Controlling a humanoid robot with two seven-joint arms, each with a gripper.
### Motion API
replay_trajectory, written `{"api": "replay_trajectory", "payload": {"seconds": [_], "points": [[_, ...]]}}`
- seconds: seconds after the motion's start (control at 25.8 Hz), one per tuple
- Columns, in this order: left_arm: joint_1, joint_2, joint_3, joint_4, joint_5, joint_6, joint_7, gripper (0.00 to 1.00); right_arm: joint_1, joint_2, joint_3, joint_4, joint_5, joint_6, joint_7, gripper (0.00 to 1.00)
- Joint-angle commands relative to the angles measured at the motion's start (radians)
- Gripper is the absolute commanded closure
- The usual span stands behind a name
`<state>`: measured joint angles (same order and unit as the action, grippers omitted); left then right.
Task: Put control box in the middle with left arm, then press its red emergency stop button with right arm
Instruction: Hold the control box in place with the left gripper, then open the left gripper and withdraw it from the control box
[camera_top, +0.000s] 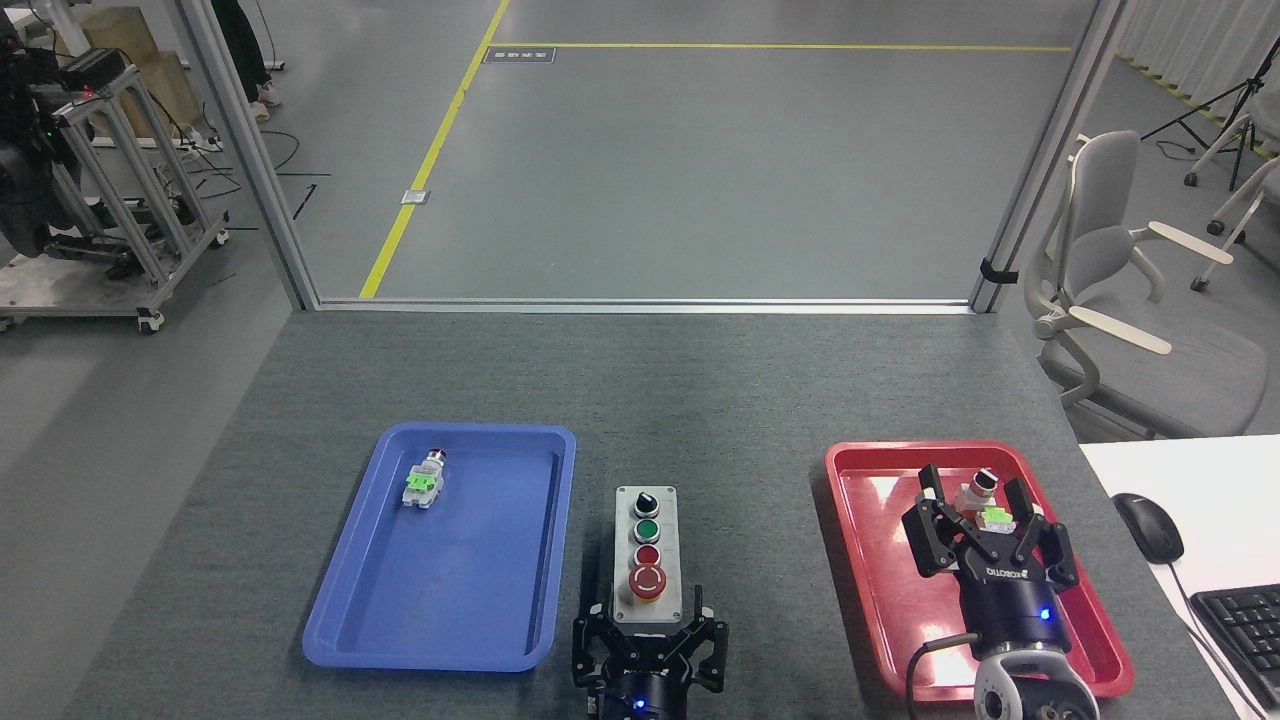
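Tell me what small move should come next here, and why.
Probably draw the open left gripper back toward the robot. The control box already sits on the table between the blue tray and the red tray, with the left fingers at its near end. That would free the large red emergency stop button for the right gripper, which hovers open over the red tray.

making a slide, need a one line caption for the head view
Left gripper releases the control box between blue tray and red tray.
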<state>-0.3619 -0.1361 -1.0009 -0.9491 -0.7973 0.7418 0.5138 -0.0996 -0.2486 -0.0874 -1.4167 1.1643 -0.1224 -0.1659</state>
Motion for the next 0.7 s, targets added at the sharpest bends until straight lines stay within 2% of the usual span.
{"api": "replay_trajectory", "payload": {"seconds": [0.0, 0.23, 0.35, 0.43, 0.54, 0.58, 0.66], "points": [[0.009, 0.003, 0.001, -0.036, -0.008, 0.008, 0.011, 0.0, 0.0, 0.0, 0.0, 0.002, 0.0, 0.001, 0.0, 0.0], [0.015, 0.019, 0.002, -0.111, -0.025, 0.019, 0.011, 0.0, -0.003, -0.009, 0.0, 0.012, 0.002, 0.001, 0.0, 0.01], [0.015, 0.041, 0.002, -0.155, -0.025, 0.051, 0.011, 0.0, -0.031, -0.026, 0.003, 0.018, 0.002, 0.003, 0.0, 0.05], [0.015, 0.069, 0.007, -0.197, -0.025, 0.059, 0.011, 0.0, -0.04, -0.031, 0.003, 0.022, 0.0, 0.003, 0.0, 0.11], [0.015, 0.128, 0.013, -0.263, -0.025, 0.06, 0.011, 0.0, -0.049, -0.031, 0.002, 0.03, 0.0, 0.001, -0.001, 0.26], [0.015, 0.153, 0.015, -0.284, -0.025, 0.06, 0.011, 0.0, -0.055, -0.031, 0.003, 0.03, -0.002, 0.0, -0.001, 0.33], [0.014, 0.204, 0.028, -0.316, -0.025, 0.057, 0.011, 0.0, -0.071, -0.034, 0.009, 0.031, -0.002, -0.019, -0.001, 0.71]]}}
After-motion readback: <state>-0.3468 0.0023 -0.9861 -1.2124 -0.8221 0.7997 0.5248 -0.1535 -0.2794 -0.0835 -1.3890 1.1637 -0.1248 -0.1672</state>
